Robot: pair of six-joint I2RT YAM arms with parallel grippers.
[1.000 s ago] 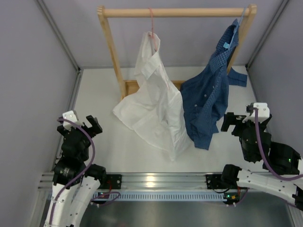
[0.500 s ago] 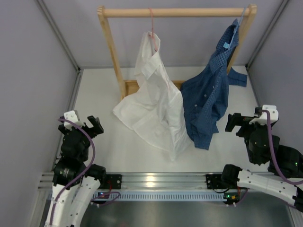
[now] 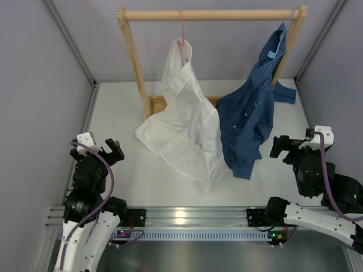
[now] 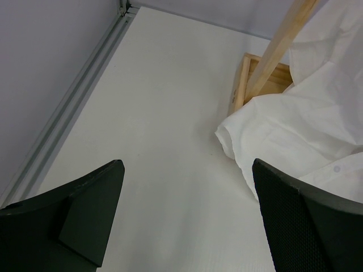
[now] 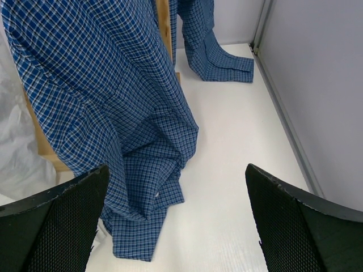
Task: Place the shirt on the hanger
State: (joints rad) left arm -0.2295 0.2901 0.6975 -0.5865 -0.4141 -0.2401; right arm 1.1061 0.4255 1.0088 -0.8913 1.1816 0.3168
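Left arm: folded up from its base at the near-left corner of the flat white table, with the wrist raised over the left edge and turned toward the far-right.
Left gripper: the two black fingers stand wide apart with nothing between them; the left wrist view shows only bare tabletop in the gap.
Shirt from the left gripper: the thin, wrinkled white collared shirt lies ahead and to the right, well apart from the fingers; in the left wrist view its folded hem rests on the table beside the rack's foot.
Hanger: the thin pink wire hanger hooks over the top rail near the far edge, left of the middle. The wire runs down into the shirt's collar, and the frame is hidden under cloth.
Shirt's lie: the collar hangs high at the hanger, the body drapes down and forward, and the lower part spreads on the middle of the table in soft creases.
Rack: a light wooden rack of square posts, a round rail and a flat base frame, along the far edge.
Other garment: a dark blue checked shirt hangs from the rail's right end and touches the white one; one sleeve lies toward the far-right corner.
Right arm: bent up from the near-right corner, with the wrist over the right edge.
Right gripper: fingers spread wide, holding nothing. In the right wrist view the checked cloth hangs ahead, and the white shirt shows at the far left.
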